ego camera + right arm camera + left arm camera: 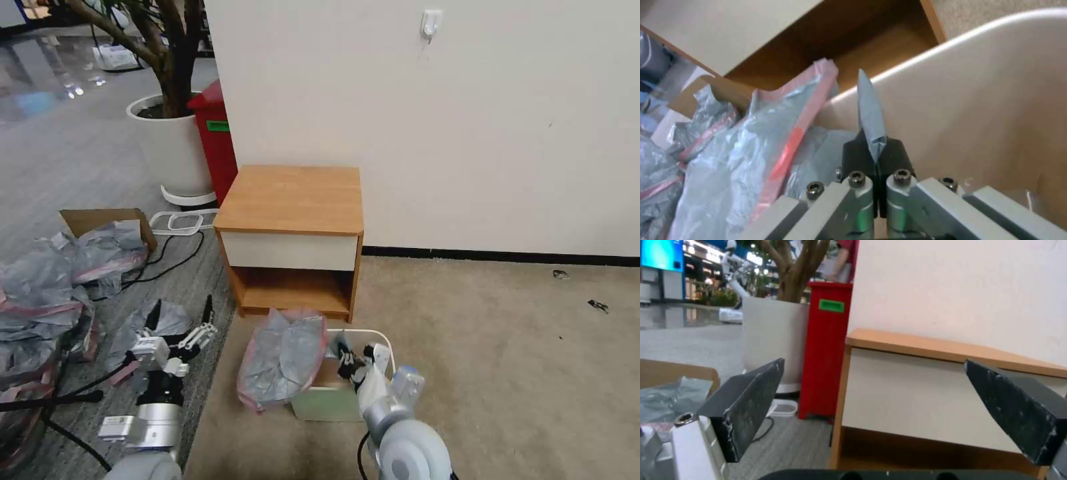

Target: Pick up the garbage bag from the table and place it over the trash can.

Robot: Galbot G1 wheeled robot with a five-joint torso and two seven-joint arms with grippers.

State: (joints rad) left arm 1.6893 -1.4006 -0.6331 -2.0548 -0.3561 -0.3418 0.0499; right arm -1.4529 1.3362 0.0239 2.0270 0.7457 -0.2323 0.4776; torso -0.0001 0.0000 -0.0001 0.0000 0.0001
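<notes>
The garbage bag [283, 357], grey and crinkly with a pink-red band, hangs over the left side of the cream trash can [363, 331] and spills onto the carpet. The trash can stands on the floor just in front of the table [293, 197], whose top is bare. My right gripper [343, 350] is inside the can's mouth, shut on a thin grey fold of the garbage bag [871, 106] next to the trash can's inner wall [978, 100]. My left gripper [181, 313] hangs open to the left of the can, about level with the table top, with nothing between its fingers [751, 396].
A heaped pile of grey bags [40, 300] and a cardboard box [100, 219] lie at the left, with black cables beside them. A red bin [217, 140] and a big white plant pot [173, 150] stand left of the table. Open carpet spreads to the right.
</notes>
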